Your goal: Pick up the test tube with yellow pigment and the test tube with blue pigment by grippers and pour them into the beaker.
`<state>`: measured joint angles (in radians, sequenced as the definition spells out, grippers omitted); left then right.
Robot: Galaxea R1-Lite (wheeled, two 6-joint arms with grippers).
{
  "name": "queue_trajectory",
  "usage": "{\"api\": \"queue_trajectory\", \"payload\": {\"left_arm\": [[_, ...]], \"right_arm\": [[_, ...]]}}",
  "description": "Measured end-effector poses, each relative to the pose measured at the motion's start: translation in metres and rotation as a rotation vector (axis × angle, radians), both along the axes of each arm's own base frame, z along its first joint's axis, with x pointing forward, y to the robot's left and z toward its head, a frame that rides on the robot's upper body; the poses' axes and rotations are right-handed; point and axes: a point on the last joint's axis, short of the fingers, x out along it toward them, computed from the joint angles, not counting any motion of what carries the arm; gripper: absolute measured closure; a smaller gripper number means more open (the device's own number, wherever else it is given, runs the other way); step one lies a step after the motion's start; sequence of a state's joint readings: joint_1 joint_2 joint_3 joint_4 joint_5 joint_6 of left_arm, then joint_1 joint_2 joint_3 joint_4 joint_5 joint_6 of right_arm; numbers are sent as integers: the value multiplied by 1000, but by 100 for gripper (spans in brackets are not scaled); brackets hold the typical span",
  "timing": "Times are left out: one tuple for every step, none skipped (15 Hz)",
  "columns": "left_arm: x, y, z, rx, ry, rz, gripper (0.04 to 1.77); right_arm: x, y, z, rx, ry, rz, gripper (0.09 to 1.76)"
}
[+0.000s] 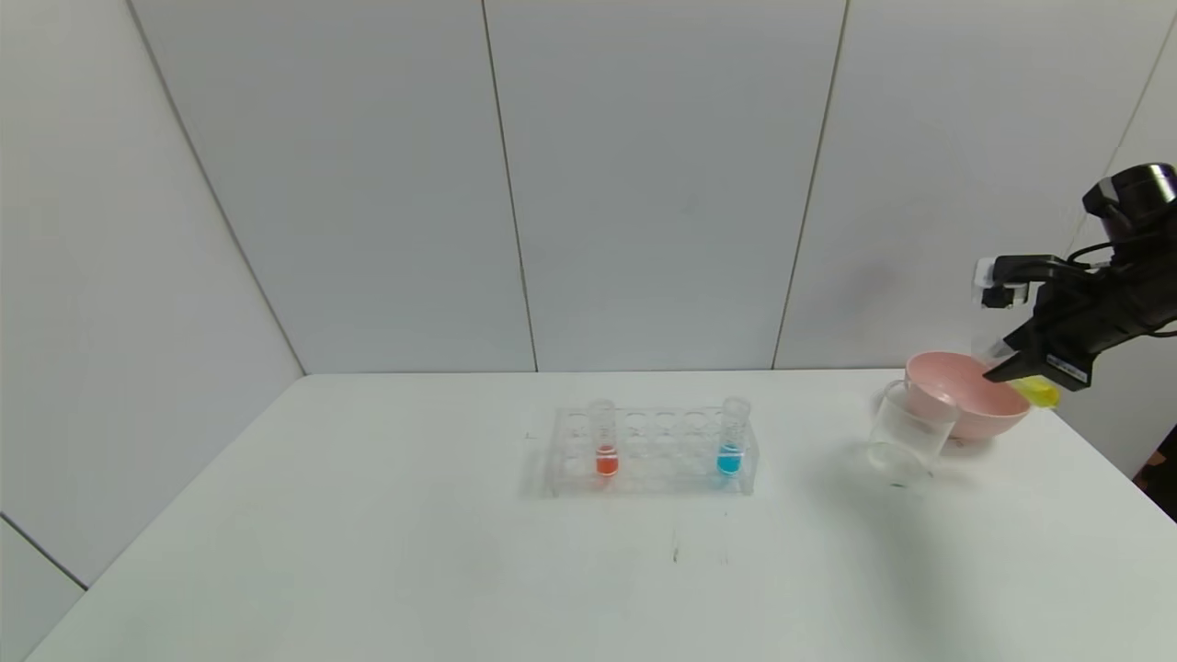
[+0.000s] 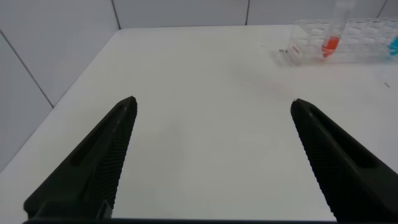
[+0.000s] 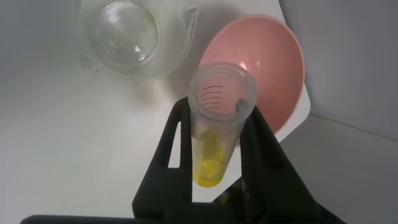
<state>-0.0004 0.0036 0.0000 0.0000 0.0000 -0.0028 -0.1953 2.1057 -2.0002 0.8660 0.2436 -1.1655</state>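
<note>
My right gripper (image 1: 1000, 368) is shut on the test tube with yellow pigment (image 1: 1039, 393) and holds it tilted in the air at the far right, over the far-right rim of the pink bowl. In the right wrist view the tube (image 3: 217, 124) sits between the fingers (image 3: 177, 143), open mouth up, yellow liquid at its tip. The empty beaker (image 1: 906, 439) stands left of the bowl, also in the right wrist view (image 3: 127, 37). The test tube with blue pigment (image 1: 730, 446) stands in the rack's right end. My left gripper (image 2: 212, 101) is open and empty over bare table.
The clear rack (image 1: 653, 455) stands mid-table with a red-orange tube (image 1: 604, 446) at its left end; rack (image 2: 354, 40) and red-orange tube (image 2: 331, 42) also show in the left wrist view. The pink bowl (image 1: 956, 400) sits near the table's right edge, close to the beaker.
</note>
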Motion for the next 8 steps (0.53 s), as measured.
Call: {"api": "queue_trajectory", "payload": {"left_arm": [[0,0,0,0,0,0,5],[0,0,0,0,0,0,5],[0,0,0,0,0,0,5],[0,0,0,0,0,0,5],[0,0,0,0,0,0,5],[0,0,0,0,0,0,5],[0,0,0,0,0,0,5],[0,0,0,0,0,0,5]], "right_arm": [[0,3,0,-9,4,3,134],[1,7,0,-26,9,2,134],[1,11,-1,-47,22,-1,134],[0,14,-2,-68,35,-6,134],[0,18,-2,-87,45,-9,134],[1,21,-2,-105,52,-11,134],[1,24,-3,-118,55,-12,134],[2,26,-3,-131,57,-13,134]]}}
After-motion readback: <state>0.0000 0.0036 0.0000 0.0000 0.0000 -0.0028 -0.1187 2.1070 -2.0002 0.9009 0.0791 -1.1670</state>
